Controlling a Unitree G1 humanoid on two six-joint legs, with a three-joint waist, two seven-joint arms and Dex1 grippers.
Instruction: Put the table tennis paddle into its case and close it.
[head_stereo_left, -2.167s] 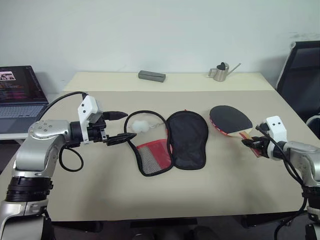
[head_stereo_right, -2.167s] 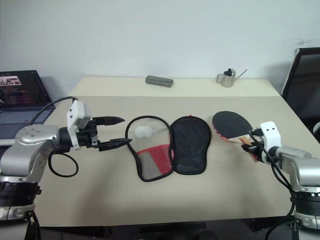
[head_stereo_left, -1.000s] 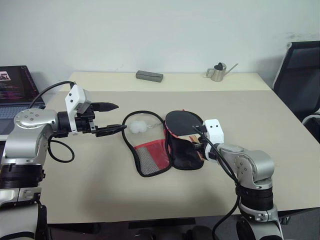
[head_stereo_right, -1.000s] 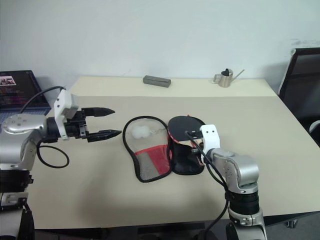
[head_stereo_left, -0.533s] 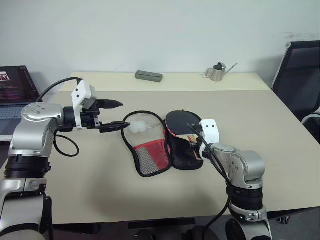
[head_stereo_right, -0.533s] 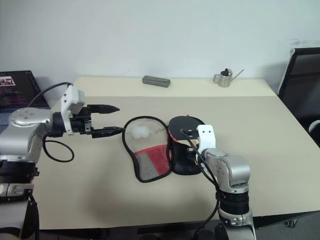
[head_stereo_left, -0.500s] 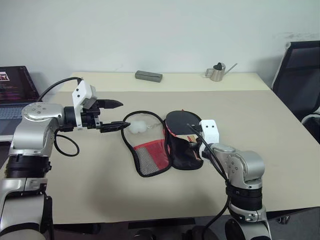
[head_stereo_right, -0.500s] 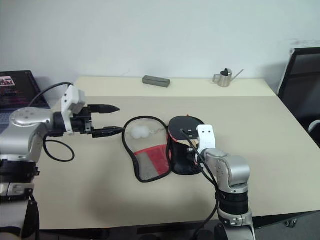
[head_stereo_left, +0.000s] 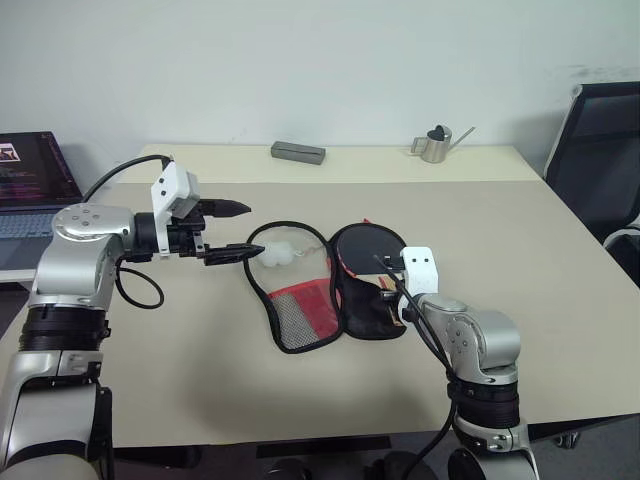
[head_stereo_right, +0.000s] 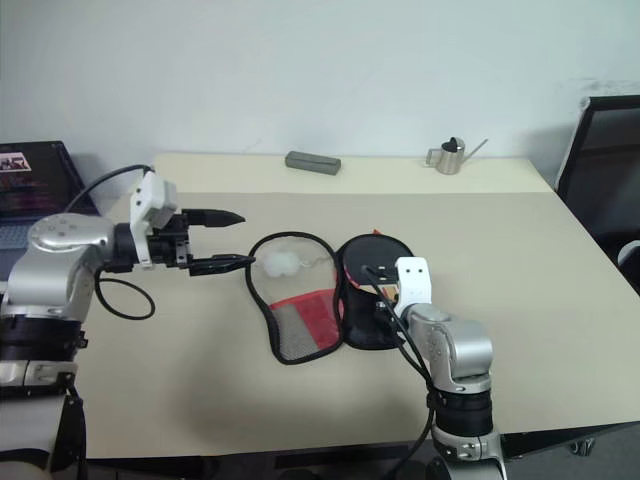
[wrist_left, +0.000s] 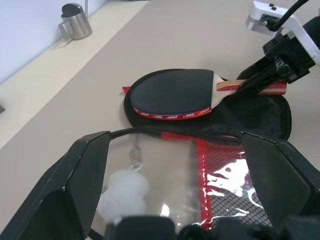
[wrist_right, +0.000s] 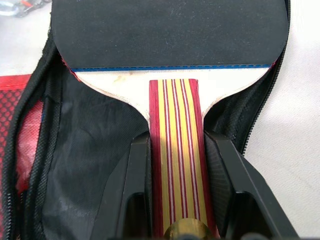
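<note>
The case lies unzipped and spread flat in the middle of the table, its red mesh half on the left and its black half on the right. A white fluffy charm sits inside the left half's loop. The table tennis paddle has its black face over the far end of the black half; I cannot tell whether it touches. My right gripper is shut on its striped wooden handle. Just left of the charm my left gripper hovers open, holding nothing.
A small grey box and a metal watering can stand at the table's far edge. A laptop sits off the left side and a black chair at the right.
My right gripper has carried the paddle from the table's right side leftward to above the case's black half. Over the last second both arms have hardly moved.
</note>
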